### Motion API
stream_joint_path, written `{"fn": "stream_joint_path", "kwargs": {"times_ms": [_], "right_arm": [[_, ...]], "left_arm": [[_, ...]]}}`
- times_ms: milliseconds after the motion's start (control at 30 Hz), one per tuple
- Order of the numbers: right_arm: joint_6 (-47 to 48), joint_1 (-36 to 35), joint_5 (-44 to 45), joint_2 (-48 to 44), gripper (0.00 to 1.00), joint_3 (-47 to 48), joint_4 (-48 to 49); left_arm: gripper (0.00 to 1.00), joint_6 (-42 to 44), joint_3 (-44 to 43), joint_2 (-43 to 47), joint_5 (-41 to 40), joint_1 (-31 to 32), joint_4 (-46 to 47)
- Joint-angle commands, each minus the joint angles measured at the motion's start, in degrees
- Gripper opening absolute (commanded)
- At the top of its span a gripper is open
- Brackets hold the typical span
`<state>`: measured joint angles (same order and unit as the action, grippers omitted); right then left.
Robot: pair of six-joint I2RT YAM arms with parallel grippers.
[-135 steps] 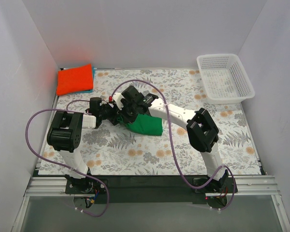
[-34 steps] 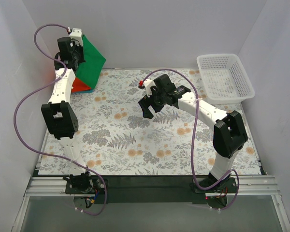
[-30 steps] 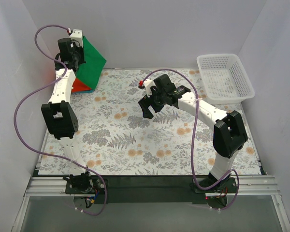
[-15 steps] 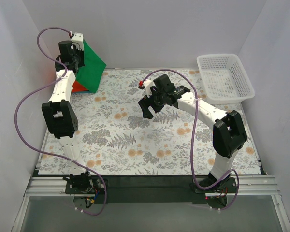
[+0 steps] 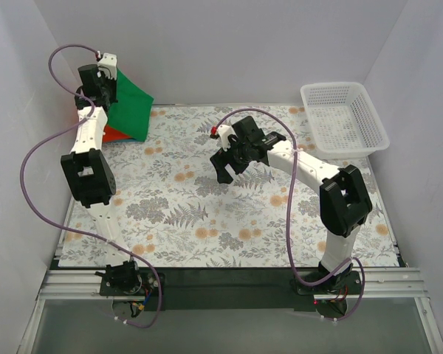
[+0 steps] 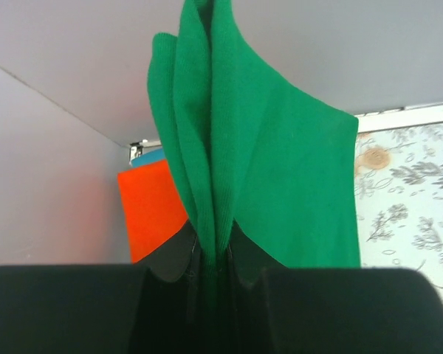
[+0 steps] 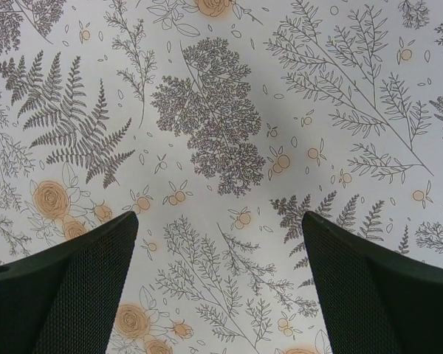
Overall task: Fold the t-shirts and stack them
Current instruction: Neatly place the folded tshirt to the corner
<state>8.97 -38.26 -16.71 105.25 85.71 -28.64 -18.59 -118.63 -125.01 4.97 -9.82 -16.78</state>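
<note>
A folded green t-shirt [image 5: 129, 110] [image 6: 280, 169] hangs in the air at the back left corner, with my left gripper [image 5: 103, 80] [image 6: 214, 254] shut on its bunched top edge. Under it an orange-red t-shirt [image 5: 112, 134] [image 6: 153, 206] lies folded on the table, and a thin blue edge [image 6: 149, 155] of another t-shirt shows behind it. Over the middle of the floral tablecloth my right gripper [image 5: 227, 168] [image 7: 220, 225] hovers open, with nothing between its fingers [image 7: 66, 287].
At the back right stands a white mesh basket [image 5: 336, 87]. White walls close in the table on the left, back and right, and the left arm reaches up close to the left wall. The floral cloth [image 5: 207, 214] covers the table.
My left gripper has carried the hanging green t-shirt up from the middle of the table to the back left corner and over the orange-red one. The right arm has moved to the right and opened its gripper.
</note>
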Motion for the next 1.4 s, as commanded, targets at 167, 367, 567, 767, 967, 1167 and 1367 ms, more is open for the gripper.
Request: {"fn": "stream_joint_path", "kwargs": {"times_ms": [167,367,567,767,967,1167,1367], "right_arm": [[-0.54,0.20,-1.13,1.53,0.98,2.88,-0.45],[-0.62,0.20,-1.31,2.59,0.98,3.41,-0.62],[-0.71,0.12,-1.39,3.38,0.98,3.41,-0.71],[-0.80,0.20,-1.40,4.08,0.98,3.50,-0.98],[-0.71,0.12,-1.48,4.61,0.98,3.67,-1.06],[-0.62,0.12,-1.31,4.44,0.98,3.76,-1.24],[-0.54,0.12,-0.43,3.65,0.98,3.76,-1.33]], "left_arm": [[0.00,4.52,-2.84,-2.60,0.13,-2.39,4.29],[0.00,6.55,-5.82,-6.56,-0.40,-4.06,6.14],[0.00,8.39,-7.76,-9.63,-0.58,-5.47,6.75],[0.00,9.62,-7.32,-11.57,-1.45,-6.35,8.34],[0.00,11.29,-6.97,-13.59,-3.12,-6.52,10.53],[0.18,13.40,-7.23,-14.82,-9.10,-6.52,14.75],[0.55,14.19,-8.63,-13.16,-10.42,-6.61,14.40]]}}
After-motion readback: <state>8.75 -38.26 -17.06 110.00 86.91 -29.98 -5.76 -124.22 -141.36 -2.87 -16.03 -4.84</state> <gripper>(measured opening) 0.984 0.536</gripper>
